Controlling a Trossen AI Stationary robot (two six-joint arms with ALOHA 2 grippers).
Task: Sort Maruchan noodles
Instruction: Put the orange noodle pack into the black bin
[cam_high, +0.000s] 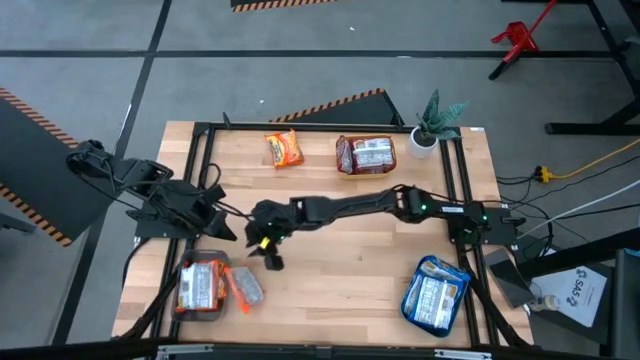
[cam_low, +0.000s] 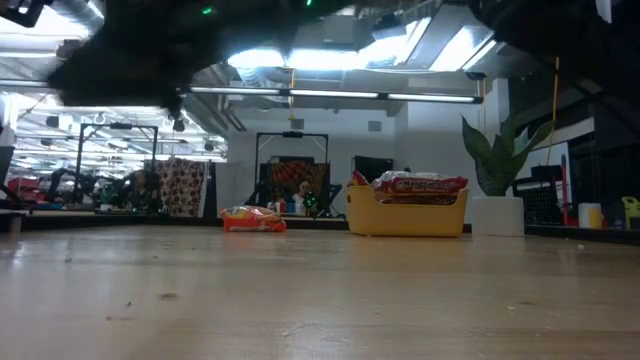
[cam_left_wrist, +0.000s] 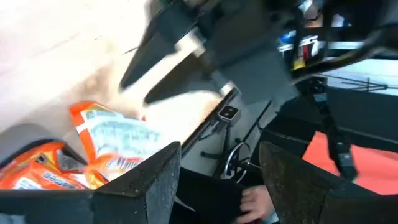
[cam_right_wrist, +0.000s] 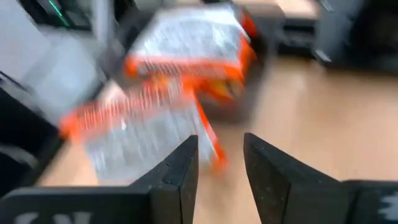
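Observation:
An orange Maruchan packet (cam_high: 245, 288) (cam_right_wrist: 143, 124) lies flat on the table at the near left, just right of a grey tray (cam_left_wrist: 25, 134) that holds more orange packets (cam_high: 200, 288). My right gripper (cam_high: 268, 252) (cam_right_wrist: 221, 140) reaches across from the right. It hangs above the table just short of that loose packet, open, with nothing between its fingers. My left gripper (cam_high: 222, 215) (cam_left_wrist: 221, 152) stands raised at the left, open and empty, facing the right gripper. Another orange packet (cam_high: 283, 148) (cam_low: 253, 218) lies at the far side.
A yellow bowl (cam_high: 342, 172) (cam_low: 405, 215) with red-and-white packets stands at the far middle, and a potted plant (cam_high: 432, 125) at the far right corner. A tray with blue-and-white packets (cam_high: 435, 295) sits near right. The middle of the table is bare wood.

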